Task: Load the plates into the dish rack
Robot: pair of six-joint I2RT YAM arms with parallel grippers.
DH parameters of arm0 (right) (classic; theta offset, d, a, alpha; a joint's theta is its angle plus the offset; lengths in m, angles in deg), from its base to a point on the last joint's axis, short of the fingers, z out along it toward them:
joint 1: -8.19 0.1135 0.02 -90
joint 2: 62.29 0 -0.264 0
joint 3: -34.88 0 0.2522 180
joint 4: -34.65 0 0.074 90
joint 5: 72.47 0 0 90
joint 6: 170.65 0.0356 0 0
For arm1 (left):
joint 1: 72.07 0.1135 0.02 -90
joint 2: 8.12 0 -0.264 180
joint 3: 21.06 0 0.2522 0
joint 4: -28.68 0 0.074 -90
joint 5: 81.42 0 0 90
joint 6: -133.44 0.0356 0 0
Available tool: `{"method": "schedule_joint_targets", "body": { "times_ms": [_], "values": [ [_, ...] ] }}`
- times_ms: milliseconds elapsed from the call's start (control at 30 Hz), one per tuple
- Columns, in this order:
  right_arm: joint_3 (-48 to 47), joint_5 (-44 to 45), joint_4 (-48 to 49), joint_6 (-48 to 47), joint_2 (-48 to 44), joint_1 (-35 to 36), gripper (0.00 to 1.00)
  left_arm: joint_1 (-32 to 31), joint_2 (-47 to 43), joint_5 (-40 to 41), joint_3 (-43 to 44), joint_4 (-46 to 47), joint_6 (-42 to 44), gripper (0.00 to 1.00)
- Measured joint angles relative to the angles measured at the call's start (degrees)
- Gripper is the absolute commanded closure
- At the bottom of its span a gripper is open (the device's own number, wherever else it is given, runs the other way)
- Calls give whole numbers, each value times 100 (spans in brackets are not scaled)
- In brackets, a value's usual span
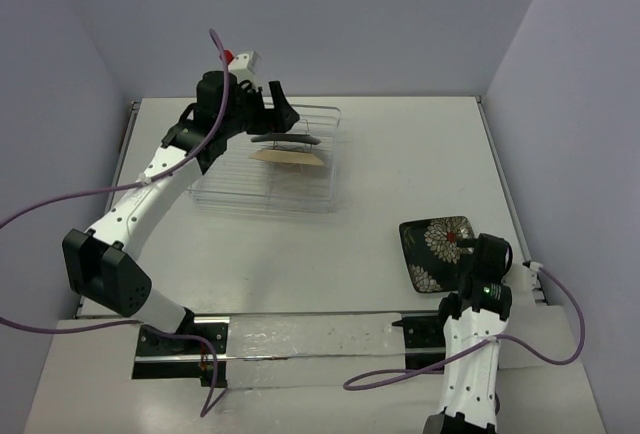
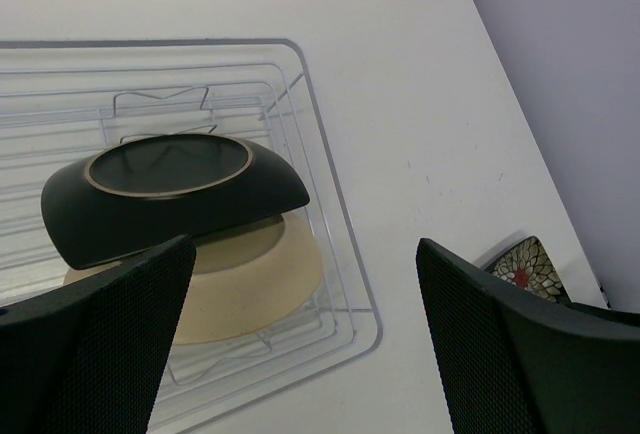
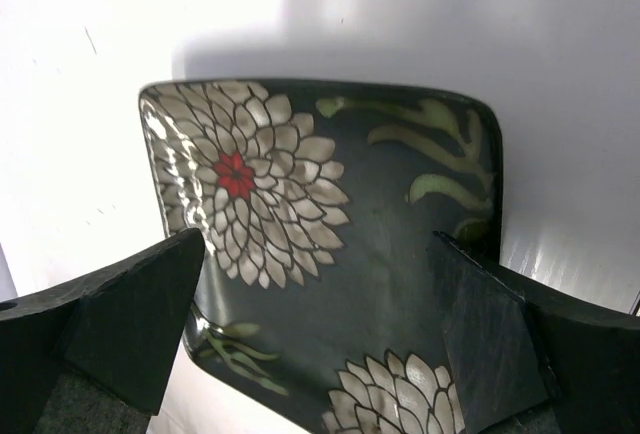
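Black with white flowers, the square plate (image 3: 330, 244) lies flat on the table (image 1: 400, 154), well apart from the dish rack (image 1: 225, 197), in which the teal plate (image 2: 170, 199) and cream plate (image 2: 255, 284) rest. It is straddled by the wide-spread right gripper (image 3: 315, 284). The left gripper (image 2: 305, 254) hangs wide and empty over the rack. Pickup is judged in hand, so closure on one rim is required next.
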Motion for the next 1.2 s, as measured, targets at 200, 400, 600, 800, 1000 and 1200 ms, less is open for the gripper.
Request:
{"method": "schedule_joint_targets", "body": {
  "times_ms": [200, 400, 600, 800, 1000, 1200],
  "values": [
    [-11, 285, -89, 337, -43, -6, 0, 46, 258, -85, 298, -24, 117, 1],
    [-146, 938, -417, 943, -242, -6, 0, 81, 353, -38, 587, -136, 243, 1],
    [-1235, 1851, -933, 1132, 111, -8, 0, 140, 544, -42, 968, -238, 301, 1],
    [-1178, 2114, -1046, 1306, 242, -8, 0, 239, 937, -63, 1480, -375, 353, 1],
    [-781, 2321, -1032, 1535, 649, -9, 0, 275, 1138, -40, 1834, -636, 399, 1],
    [-418, 2180, -768, 1529, 889, -45, 0, 283, 1178, -35, 1903, -754, 399, 1]
  ]
}}
